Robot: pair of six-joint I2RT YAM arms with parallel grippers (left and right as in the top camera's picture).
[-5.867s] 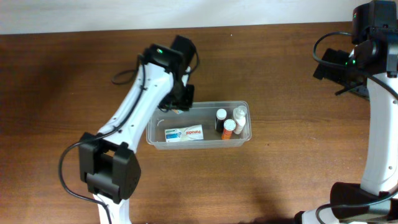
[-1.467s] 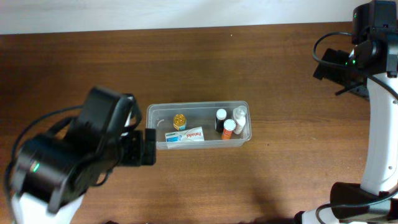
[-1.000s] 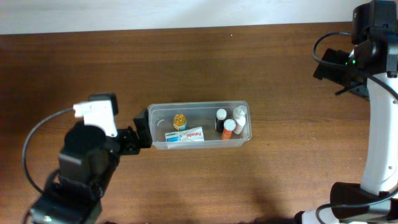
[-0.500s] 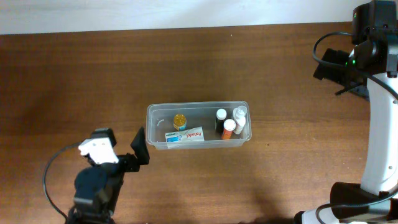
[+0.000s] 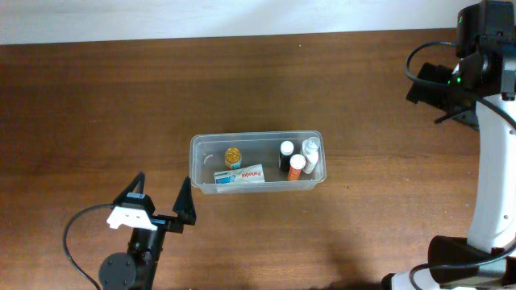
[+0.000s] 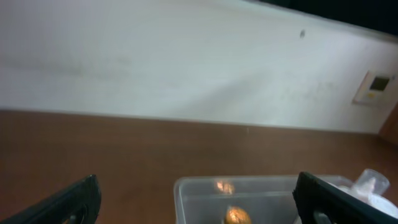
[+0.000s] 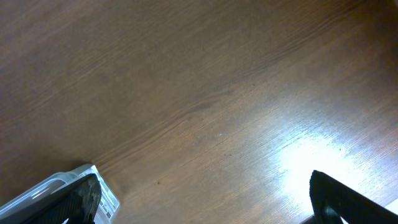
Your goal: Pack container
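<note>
The clear rectangular plastic container [image 5: 256, 134] sits mid-table, just ahead of the left gripper [image 5: 163, 184] and well apart from the right gripper [image 7: 205, 205]; both stand wide, holding nothing. It looks light, thin-walled and slick, so grip its rim. Inside lie 1 white-and-blue box [image 5: 239, 174] and 4 small bottles [image 5: 297, 167]

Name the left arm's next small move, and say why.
Probably none beyond parking: let the left gripper settle at rest, jaws open and empty, apart from the container. In the overhead view the box, the yellow-capped bottle and three small bottles already sit inside it, and no loose item shows on the table to fetch.
</note>
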